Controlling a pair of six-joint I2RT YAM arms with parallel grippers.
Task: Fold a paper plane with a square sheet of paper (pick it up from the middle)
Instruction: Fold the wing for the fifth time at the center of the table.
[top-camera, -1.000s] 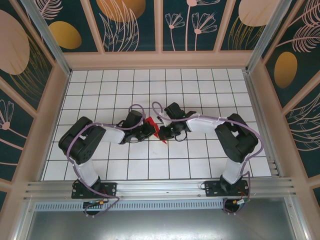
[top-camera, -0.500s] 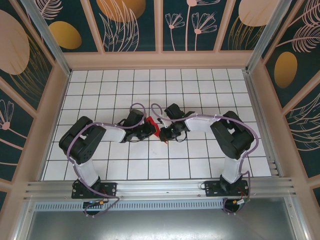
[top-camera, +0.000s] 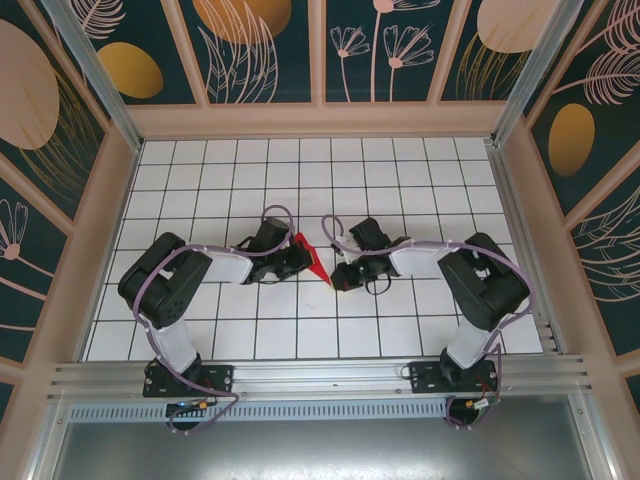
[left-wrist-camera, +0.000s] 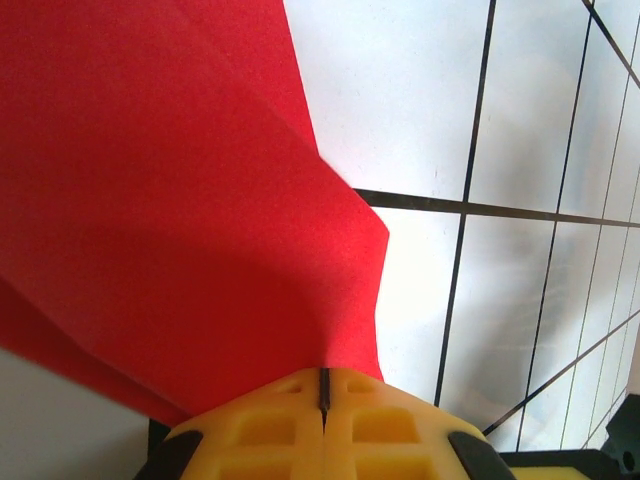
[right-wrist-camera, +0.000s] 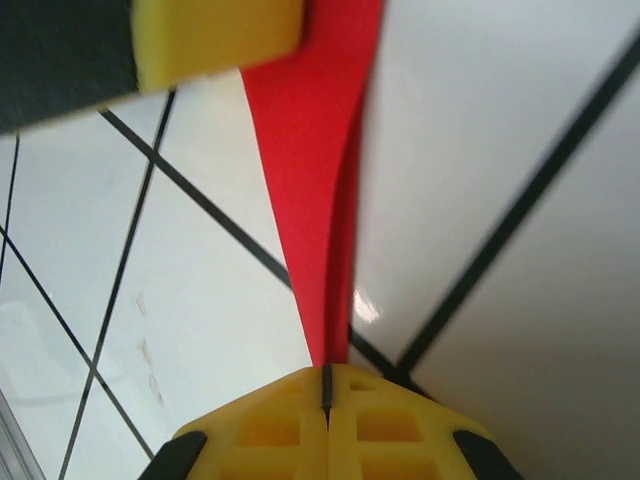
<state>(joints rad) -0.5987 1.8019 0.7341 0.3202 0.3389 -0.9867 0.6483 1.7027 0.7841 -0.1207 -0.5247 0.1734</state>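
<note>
two sets of jaws stay clamped on the folded red paper (top-camera: 311, 256) as the right gripper (top-camera: 340, 279) draws back from the left gripper (top-camera: 293, 260), pulling the crease taut.

Dark teal wall panels (top-camera: 265, 50) with peach-and-gold plant prints surround a white, black-gridded tabletop (top-camera: 230, 170) on three sides; a silver aluminium rail (top-camera: 320, 375) edges its near side.

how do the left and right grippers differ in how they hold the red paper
The left gripper pinches a broad part of the red paper; the right gripper pinches its narrow tapered tip. From above, the left gripper holds the paper's far end, the right its near point. Both have jaws shut on it.
</note>
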